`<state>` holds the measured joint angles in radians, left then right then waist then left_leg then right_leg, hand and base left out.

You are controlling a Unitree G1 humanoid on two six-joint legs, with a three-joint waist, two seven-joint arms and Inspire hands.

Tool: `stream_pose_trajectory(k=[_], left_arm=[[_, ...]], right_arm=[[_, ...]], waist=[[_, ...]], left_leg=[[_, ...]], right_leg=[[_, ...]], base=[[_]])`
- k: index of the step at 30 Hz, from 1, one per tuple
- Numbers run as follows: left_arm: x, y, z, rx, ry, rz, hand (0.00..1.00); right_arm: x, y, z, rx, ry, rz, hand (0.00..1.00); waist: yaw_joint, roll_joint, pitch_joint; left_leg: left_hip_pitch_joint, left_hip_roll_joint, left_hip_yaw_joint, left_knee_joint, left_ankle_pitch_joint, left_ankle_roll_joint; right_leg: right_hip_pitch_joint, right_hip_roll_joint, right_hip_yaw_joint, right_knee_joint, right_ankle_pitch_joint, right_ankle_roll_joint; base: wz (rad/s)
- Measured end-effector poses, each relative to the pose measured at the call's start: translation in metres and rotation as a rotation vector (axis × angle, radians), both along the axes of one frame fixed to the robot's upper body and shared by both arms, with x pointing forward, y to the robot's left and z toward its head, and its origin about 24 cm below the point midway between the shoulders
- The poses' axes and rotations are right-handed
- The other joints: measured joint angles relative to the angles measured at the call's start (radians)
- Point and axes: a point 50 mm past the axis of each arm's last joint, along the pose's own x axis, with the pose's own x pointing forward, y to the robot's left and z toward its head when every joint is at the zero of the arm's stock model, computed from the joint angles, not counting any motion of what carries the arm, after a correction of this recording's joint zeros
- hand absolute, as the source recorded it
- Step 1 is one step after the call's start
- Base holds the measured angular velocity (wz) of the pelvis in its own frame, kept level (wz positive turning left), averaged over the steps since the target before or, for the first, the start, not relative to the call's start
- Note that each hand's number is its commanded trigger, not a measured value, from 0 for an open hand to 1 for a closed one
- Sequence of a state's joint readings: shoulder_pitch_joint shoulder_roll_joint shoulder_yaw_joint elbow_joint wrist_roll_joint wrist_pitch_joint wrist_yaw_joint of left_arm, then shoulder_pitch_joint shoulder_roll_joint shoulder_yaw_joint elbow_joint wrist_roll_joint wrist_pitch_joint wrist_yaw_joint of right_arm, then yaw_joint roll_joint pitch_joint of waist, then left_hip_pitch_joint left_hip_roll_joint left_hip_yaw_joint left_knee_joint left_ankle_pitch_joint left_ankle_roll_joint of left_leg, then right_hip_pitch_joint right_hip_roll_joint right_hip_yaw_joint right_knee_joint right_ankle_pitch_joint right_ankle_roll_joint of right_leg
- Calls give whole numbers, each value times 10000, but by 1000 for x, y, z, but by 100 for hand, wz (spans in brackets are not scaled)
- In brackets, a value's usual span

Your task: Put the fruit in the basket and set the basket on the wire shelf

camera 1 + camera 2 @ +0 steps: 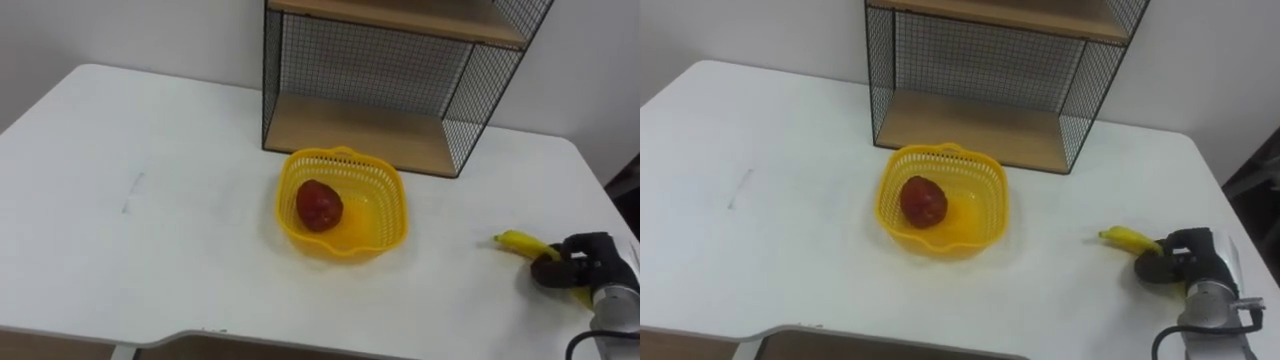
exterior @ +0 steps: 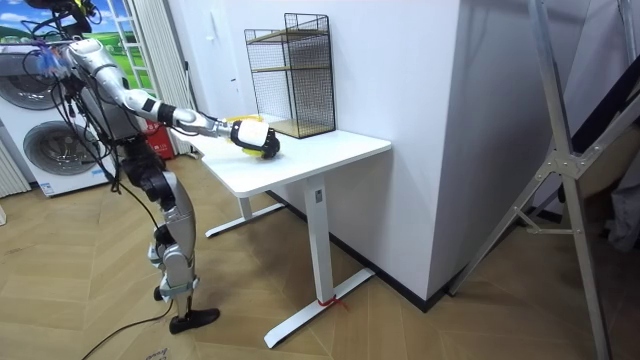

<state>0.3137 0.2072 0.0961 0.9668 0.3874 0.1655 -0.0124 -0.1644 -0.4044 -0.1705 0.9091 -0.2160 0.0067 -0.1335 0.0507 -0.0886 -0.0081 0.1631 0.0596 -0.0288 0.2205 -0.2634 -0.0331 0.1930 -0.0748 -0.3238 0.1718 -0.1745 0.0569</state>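
Right hand (image 1: 578, 268) curls around banana (image 1: 521, 242) near table (image 1: 150, 200) edge, presumably to carry it over. Basket (image 1: 382, 236) already holds red fruit (image 1: 319, 205).

The wire shelf (image 1: 380, 65) stands at the rear of the tabletop (image 1: 150, 200). The basket (image 1: 392, 215) sits just before it, with a fruit (image 1: 319, 205) in its left half. To the right, the banana (image 1: 520, 243) lies in the right robot hand (image 1: 580, 268).

right robot hand (image 1: 585, 262) grips banana (image 1: 520, 242); red fruit (image 1: 319, 205) in basket (image 1: 392, 226)
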Motion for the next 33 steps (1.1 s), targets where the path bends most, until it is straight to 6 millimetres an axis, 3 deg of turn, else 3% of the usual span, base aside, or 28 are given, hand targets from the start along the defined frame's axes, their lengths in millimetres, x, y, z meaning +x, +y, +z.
stream_pose_trajectory(k=[12,15,17,22,29,33], left_arm=[[6,0,-1,-15,-69,-9,0],[7,0,-1,-8,-93,-26,0],[13,-2,-1,-51,-256,-58,0],[15,-9,-3,-246,-450,-96,0],[6,-19,-5,-419,-315,58,0],[5,-22,-6,-325,-281,-106,0]], right_arm=[[9,9,4,1269,-644,-528,100],[23,28,12,2701,-1539,-153,100],[34,54,20,3896,-2478,454,100],[48,94,33,5672,-3444,1820,100],[56,108,50,7538,-4595,1987,100],[61,116,66,7653,-5198,2412,100]], waist=[[175,-19,31],[211,101,101],[232,180,121],[358,391,103],[374,436,78],[408,538,54]], left_leg=[[24,73,320,-121,2,-7],[3,120,577,-171,7,-16],[-41,120,593,-163,9,-19],[-46,118,605,-140,15,-19],[-118,123,604,-136,16,-18],[-112,123,609,-130,16,-19]], right_leg=[[-222,44,282,99,24,-36],[-424,79,487,161,55,-74],[-483,79,491,173,56,-75],[-527,77,520,165,54,-73],[-573,73,504,147,52,-70],[-564,70,495,152,52,-70]], base=[[-8],[-23],[0],[0],[0],[0]])
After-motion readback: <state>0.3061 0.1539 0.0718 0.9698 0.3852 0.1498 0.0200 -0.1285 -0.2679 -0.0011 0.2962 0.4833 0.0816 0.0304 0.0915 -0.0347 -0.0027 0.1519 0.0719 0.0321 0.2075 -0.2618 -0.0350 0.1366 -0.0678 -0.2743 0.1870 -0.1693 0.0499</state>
